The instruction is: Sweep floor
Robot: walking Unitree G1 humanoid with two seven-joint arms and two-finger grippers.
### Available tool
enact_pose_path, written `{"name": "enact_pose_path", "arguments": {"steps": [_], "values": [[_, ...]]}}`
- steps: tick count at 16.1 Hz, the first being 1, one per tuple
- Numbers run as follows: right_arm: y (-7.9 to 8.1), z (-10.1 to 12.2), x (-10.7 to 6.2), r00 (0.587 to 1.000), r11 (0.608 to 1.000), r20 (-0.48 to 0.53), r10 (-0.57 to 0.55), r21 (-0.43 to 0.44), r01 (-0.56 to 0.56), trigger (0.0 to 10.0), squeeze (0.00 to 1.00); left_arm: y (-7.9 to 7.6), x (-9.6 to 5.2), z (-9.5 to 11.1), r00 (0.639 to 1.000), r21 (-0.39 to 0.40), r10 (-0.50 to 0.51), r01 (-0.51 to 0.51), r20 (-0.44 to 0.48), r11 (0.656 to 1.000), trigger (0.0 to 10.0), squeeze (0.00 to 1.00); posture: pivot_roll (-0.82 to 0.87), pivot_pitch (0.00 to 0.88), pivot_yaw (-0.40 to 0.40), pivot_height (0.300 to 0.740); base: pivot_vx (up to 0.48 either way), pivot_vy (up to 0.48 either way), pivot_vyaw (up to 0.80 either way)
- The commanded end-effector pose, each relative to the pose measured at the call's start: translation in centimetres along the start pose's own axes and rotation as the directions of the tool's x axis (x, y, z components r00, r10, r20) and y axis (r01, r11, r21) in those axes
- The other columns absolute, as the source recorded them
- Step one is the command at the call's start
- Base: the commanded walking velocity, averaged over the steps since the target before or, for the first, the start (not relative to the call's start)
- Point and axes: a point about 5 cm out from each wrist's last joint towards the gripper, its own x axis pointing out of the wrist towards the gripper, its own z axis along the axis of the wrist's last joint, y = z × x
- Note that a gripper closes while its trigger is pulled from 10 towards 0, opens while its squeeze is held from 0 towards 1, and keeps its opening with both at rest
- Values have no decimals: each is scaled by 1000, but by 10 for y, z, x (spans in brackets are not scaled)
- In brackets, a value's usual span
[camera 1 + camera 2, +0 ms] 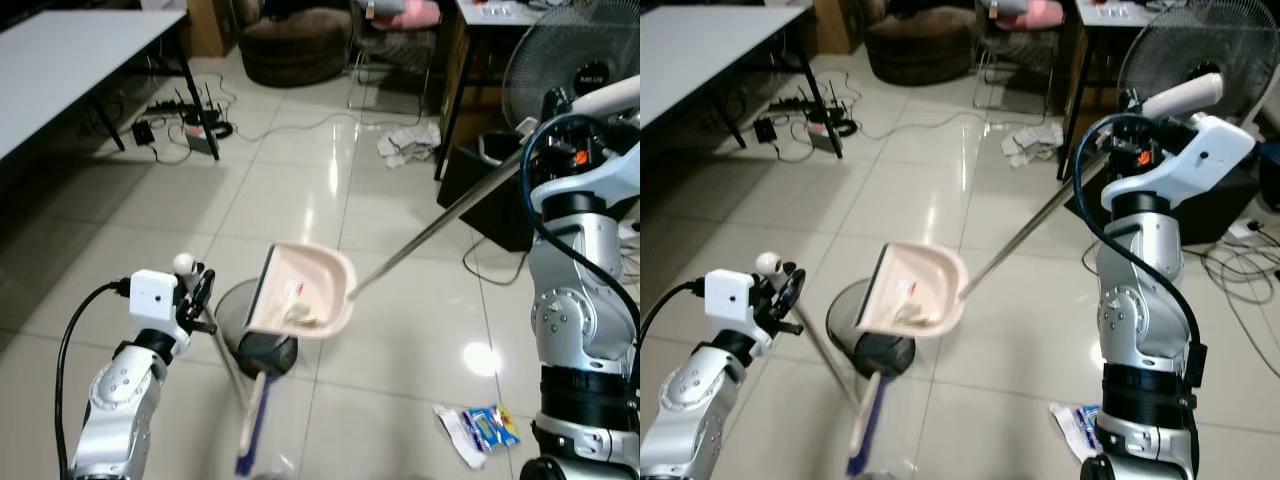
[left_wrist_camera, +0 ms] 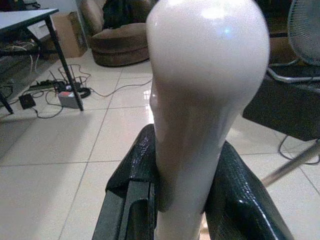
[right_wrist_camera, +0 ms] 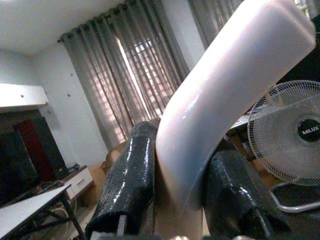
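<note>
A pale pink dustpan (image 1: 305,290) hangs tilted over a small black bin (image 1: 262,350), with bits of litter inside it. Its long metal pole (image 1: 440,225) runs up to my right gripper (image 1: 548,108), which is shut on the pole's pale handle (image 3: 220,110). My left gripper (image 1: 197,292) is shut on the rounded top of the broom handle (image 2: 200,100). The broom (image 1: 250,415) slants down to the floor in front of the bin. A blue and white wrapper (image 1: 480,428) lies on the tiles by my right side.
A crumpled white paper (image 1: 408,143) lies near a desk leg at the back. A standing fan (image 1: 575,60) and a black box (image 1: 495,185) stand at the right. A white table (image 1: 70,60), cables and a power strip (image 1: 185,125) are at the left; a brown armchair (image 1: 295,45) is behind.
</note>
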Motion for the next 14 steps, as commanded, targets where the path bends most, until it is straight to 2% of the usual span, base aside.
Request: {"name": "enact_pose_path", "arguments": {"steps": [1,3,11,14], "values": [[-2,13,4,999,1000,48,-2,2,2,10000,0,2,0,7,999,19,7,-8,43,1000,10000,0,20,23,64,740,364,0,800],[-2,12,4,999,1000,49,-11,15,10,10000,0,2,-5,4,1000,20,3,-4,27,1000,10000,0,24,28,65,740,354,0,684],[-6,12,3,998,999,50,-24,38,22,10000,0,0,-7,2,1000,30,-19,19,9,999,10000,0,26,40,69,740,342,0,0],[-5,11,4,999,999,45,-13,40,11,10000,0,1,-7,2,1000,35,-3,3,13,999,10000,0,30,48,68,740,0,0,0]]}}
